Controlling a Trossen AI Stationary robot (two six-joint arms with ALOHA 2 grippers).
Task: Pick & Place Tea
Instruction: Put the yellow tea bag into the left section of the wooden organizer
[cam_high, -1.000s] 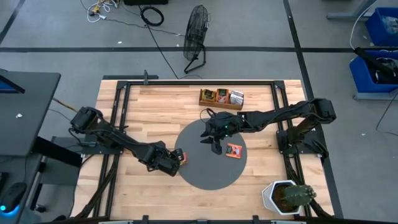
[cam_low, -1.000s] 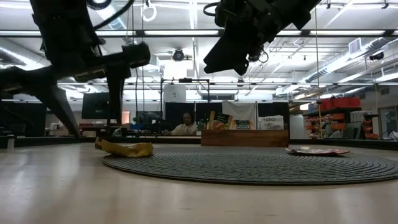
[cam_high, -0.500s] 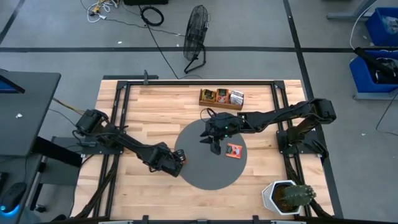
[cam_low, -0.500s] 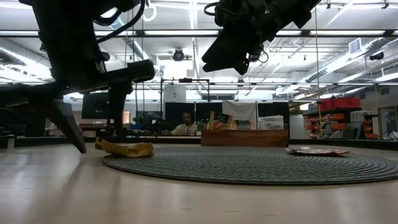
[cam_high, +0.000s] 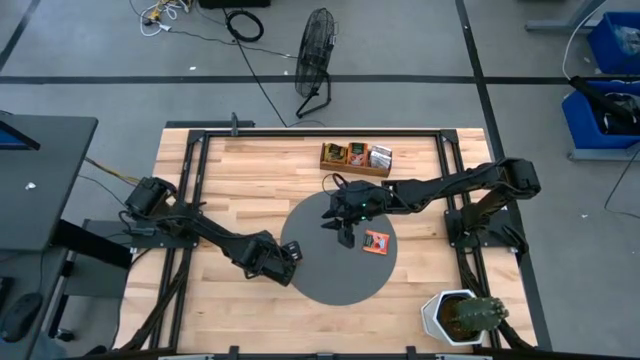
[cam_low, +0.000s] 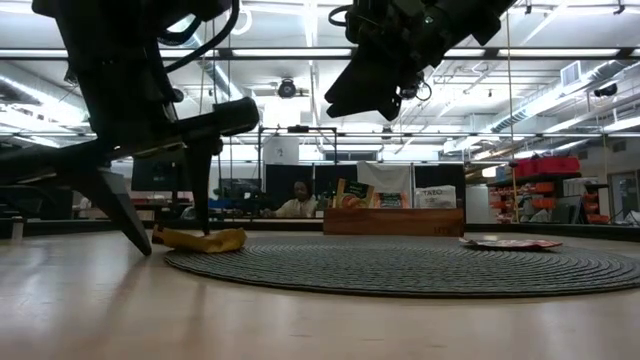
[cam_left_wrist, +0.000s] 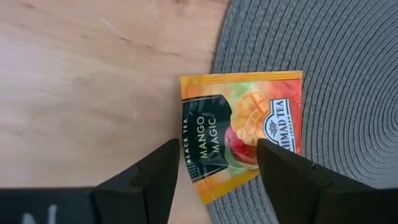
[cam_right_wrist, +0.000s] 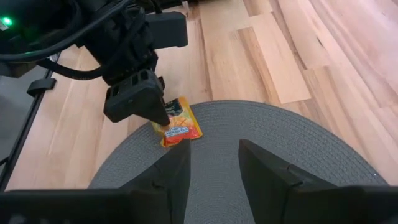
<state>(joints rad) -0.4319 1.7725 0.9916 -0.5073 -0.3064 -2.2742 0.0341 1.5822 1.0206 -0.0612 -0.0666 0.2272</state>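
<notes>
One sachet (cam_left_wrist: 241, 127) straddling mat (cam_left_wrist: 348, 74) edge, left end effector (cam_left_wrist: 217, 163) spread astride it, right end effector (cam_right_wrist: 212, 163) parted above mat

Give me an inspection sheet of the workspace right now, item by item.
Surface: wooden table with a round grey mat.
Job's things: mango tea sachet lying half on the mat's edge; second sachet flat on the mat; more sachets in the wooden tray.
Clutter: potted cactus at the table corner.
Grippers: left gripper open, straddling the mango sachet; right gripper open, raised above the mat.
Cables: loose cables on the floor.
Surroundings: floor fan; a person seated beyond the table.
</notes>
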